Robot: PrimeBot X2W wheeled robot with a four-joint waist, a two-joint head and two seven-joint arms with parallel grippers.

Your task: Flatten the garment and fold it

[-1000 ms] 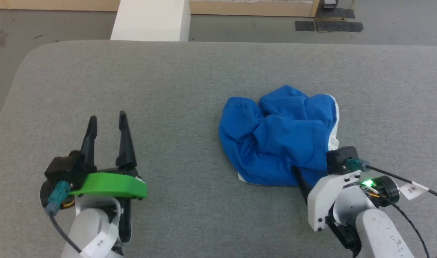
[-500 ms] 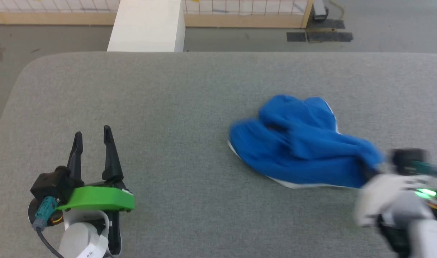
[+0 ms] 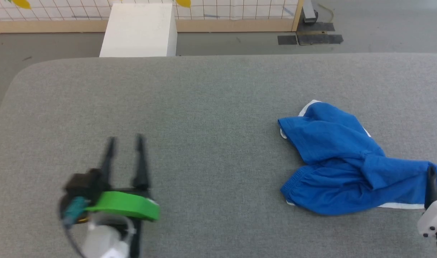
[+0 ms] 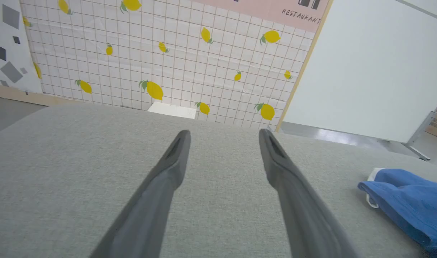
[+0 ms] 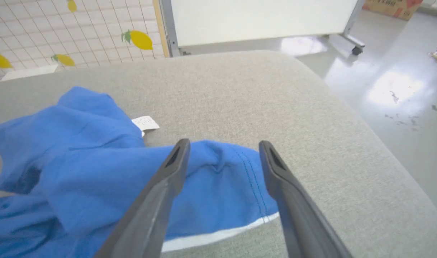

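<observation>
Flattening looks barely begun, and folding is not started. The garment [image 3: 338, 168] lies on the right part of the grey table [image 3: 204, 100], well apart from the left gripper [image 3: 125, 139] and partly under the right gripper [image 5: 223, 143]. It is a rumpled heap: 2 or 3 thick lobes overlap, and 1 corner is drawn out flat toward the table's right edge. Its white band [image 5: 218, 236] shows along the near hem, and a white label [image 5: 145, 123] pokes out on the far side. Both tools stand wide. The left holds nothing over bare table. The right has its 2 fingers spread above the drawn-out corner, with no cloth pinched between them. Left to do, as I judge it: spread the overlapping lobes until the cloth is 1 smooth layer, then fold it.
</observation>
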